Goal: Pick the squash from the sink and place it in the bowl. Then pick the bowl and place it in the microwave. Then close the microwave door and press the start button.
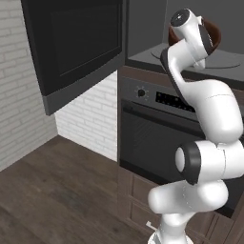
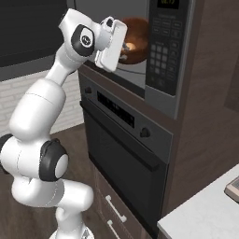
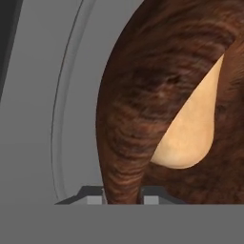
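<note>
Arm reaches up into the microwave; the claw pinches the rim of one bowl holding one squash.

base views flank microwave, hand close-up

Carrier: the microwave, a built-in black box with a grey interior, set above the oven.
Microwave floor: grey, with a flat round turntable; its curved edge shows in the hand view too.
On or over the turntable: the bowl, reddish-brown wood; whether it rests on the plate cannot be told.
In the bowl: the squash, pale tan, lying against the inner wall.
Lower right: a pale surface corner bearing a small flat item at the right edge.
</note>
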Motion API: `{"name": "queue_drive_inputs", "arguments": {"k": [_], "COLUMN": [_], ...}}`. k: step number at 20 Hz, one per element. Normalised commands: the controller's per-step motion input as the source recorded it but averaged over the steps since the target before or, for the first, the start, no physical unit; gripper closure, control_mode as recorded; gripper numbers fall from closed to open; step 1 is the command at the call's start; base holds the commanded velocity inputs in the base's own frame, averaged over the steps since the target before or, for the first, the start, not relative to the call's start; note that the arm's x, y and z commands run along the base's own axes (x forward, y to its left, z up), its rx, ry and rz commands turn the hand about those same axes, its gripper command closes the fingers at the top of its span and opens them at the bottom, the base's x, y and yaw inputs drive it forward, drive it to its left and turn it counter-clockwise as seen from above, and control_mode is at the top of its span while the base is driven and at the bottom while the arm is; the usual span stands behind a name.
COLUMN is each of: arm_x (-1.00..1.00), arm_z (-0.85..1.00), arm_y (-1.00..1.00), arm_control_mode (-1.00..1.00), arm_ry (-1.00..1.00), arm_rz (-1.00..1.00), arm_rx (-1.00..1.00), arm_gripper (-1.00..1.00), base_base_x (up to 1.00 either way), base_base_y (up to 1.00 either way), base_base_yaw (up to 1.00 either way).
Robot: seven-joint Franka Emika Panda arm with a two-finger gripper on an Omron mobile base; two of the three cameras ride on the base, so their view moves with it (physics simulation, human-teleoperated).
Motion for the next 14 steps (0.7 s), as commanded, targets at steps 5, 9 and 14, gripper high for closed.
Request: {"name": "queue_drive_inputs", "arguments": {"k": [5, 9, 14], "arm_x": [0.26, 0.29, 0.17], "arm_z": [-0.58, -0.24, -0.06], "arm_y": [0.00, 0.00, 0.00], "arm_control_mode": [-1.00, -1.00, -1.00], "arm_ry": [0.13, 0.00, -0.11], "arm_rz": [0.00, 0.00, 0.01], "arm_rx": [0.00, 0.00, 0.00], "arm_gripper": [-1.00, -1.00, -1.00], "base_base_x": [0.00, 0.00, 0.00], "base_base_y": [0.00, 0.00, 0.00], "base_base_yaw": [0.00, 0.00, 0.00]}}
